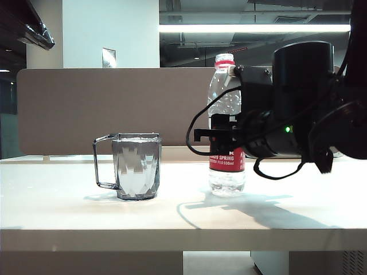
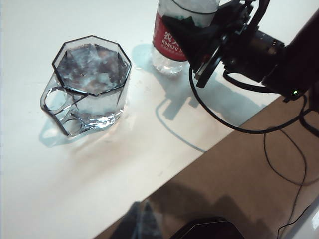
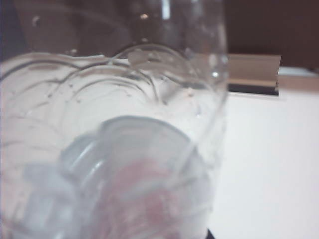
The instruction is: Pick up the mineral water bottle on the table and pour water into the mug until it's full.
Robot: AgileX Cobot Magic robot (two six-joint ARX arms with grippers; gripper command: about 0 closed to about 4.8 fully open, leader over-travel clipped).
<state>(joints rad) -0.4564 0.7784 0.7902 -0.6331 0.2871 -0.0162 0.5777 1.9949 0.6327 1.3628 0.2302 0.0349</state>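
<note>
Bottle upright, mug brimming!
My right gripper (image 1: pixel 215 136) clamped the mineral water bottle (image 1: pixel 226 123) mid-table (image 1: pixel 57 200), beside the mug (image 1: pixel 136 166); left gripper raised. One jerk could've tipped it, I judged.

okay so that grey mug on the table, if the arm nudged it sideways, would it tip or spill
The mug looks filled nearly to its rim with water, so a nudge would probably slop some over. It is squat and wide-based, so it should slide rather than tip. The right gripper is closed around the bottle beside it; the left gripper is raised above the table.
</note>
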